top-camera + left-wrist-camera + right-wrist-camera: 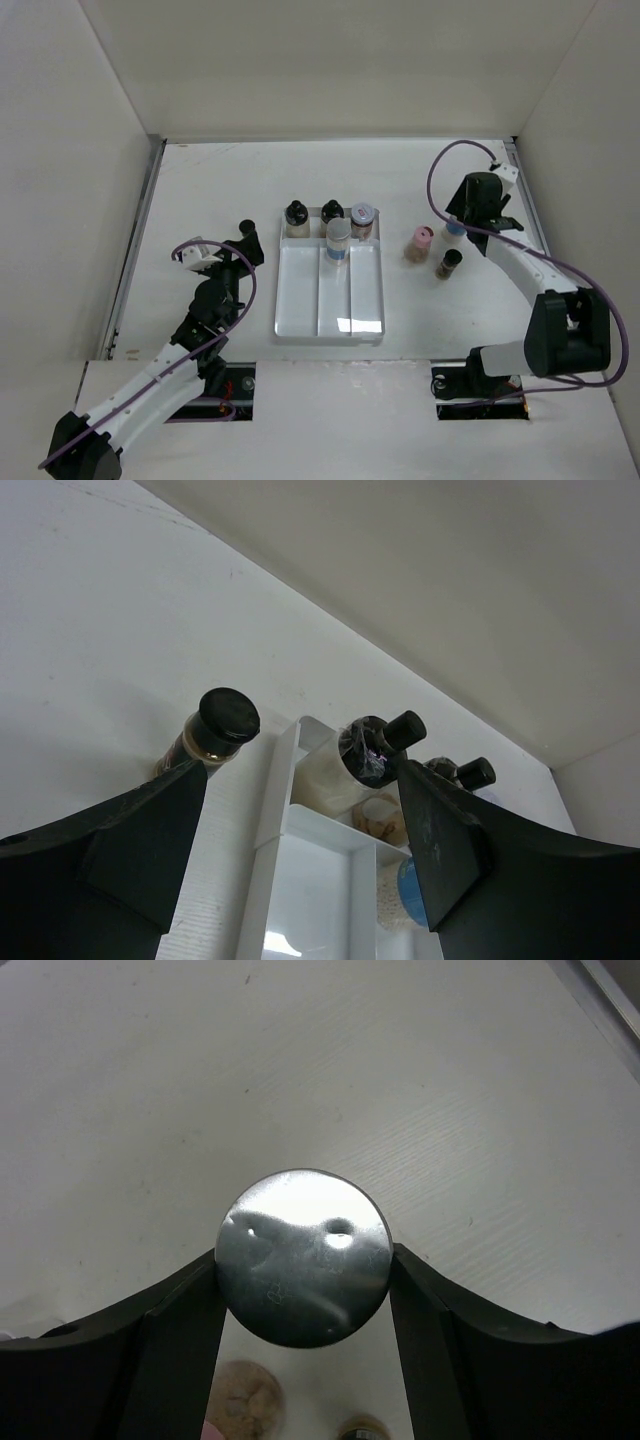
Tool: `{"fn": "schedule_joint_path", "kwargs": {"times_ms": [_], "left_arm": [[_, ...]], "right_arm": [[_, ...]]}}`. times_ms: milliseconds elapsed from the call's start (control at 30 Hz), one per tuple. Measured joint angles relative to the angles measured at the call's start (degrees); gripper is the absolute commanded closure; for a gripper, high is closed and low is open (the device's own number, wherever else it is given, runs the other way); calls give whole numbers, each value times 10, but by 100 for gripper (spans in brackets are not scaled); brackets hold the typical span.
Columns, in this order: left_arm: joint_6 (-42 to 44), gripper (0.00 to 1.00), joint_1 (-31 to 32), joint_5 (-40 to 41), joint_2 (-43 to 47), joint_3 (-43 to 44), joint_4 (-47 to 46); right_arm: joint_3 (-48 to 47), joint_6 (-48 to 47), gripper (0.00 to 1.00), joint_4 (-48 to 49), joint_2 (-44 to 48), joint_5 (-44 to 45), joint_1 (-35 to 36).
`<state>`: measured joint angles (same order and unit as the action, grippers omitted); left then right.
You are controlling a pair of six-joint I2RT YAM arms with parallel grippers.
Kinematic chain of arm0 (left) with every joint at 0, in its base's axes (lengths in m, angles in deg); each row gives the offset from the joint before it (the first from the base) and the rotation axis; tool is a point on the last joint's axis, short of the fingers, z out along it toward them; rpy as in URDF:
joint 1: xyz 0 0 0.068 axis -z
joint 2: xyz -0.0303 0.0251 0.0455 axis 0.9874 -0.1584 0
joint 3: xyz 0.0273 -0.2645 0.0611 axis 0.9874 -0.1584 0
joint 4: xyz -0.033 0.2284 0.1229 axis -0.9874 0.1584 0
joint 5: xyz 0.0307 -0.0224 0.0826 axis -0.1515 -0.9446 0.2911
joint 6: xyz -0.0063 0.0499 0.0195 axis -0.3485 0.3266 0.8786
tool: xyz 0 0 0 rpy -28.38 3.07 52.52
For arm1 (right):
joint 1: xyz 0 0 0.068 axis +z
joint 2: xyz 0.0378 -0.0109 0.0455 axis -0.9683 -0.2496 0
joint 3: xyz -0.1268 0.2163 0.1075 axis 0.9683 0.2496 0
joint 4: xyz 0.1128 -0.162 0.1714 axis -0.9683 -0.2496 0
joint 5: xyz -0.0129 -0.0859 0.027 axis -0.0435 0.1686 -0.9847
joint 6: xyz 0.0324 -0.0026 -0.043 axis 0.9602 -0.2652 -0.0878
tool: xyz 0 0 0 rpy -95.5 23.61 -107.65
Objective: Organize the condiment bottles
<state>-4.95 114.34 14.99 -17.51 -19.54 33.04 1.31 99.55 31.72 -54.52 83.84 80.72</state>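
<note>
Bottle (303,1257), grey-lidded, pinched at the lid by my right pincer (305,1260), fingers on both sides, likely for carrying to tray (300,300) off its left; left pincer (300,770) spread.

The left gripper (300,772) holds its two dark fingers (140,850) wide apart, with nothing pinched between them. A brown bottle (215,730) with a black cap stands on the table (100,630) by the left finger, just beside the white tray (278,800). Inside the tray are a pale bottle (355,765) with a black cap and a blue-labelled bottle (405,888), half hidden.
</note>
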Motion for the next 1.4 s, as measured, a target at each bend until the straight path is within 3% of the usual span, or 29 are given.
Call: {"fn": "schedule_joint_path", "kwargs": {"times_ms": [133,233,467,633,800,933,1200,1400], "left_arm": [[0,24,0,-2,0,0,0],[0,24,1,-2,1,0,-1],[0,24,3,-2,-8,0,-1],[0,24,2,1,-4,0,0],[0,24,-4,5,-19,0,-1],[0,24,-8,6,-33,0,5],[0,24,-12,20,-56,3,14],[0,21,-14,30,-83,10,28]], "right_arm": [[15,2,52,-7,41,13,16],[29,-14,53,-26,135,49,68],[26,-55,53,-20,321,109,278],[43,-54,53,-26,313,120,488],[51,-38,53,-28,215,116,638],[51,-30,53,-16,155,112,677],[52,-21,51,11,88,120,680],[70,-9,43,27,54,135,686]]}}
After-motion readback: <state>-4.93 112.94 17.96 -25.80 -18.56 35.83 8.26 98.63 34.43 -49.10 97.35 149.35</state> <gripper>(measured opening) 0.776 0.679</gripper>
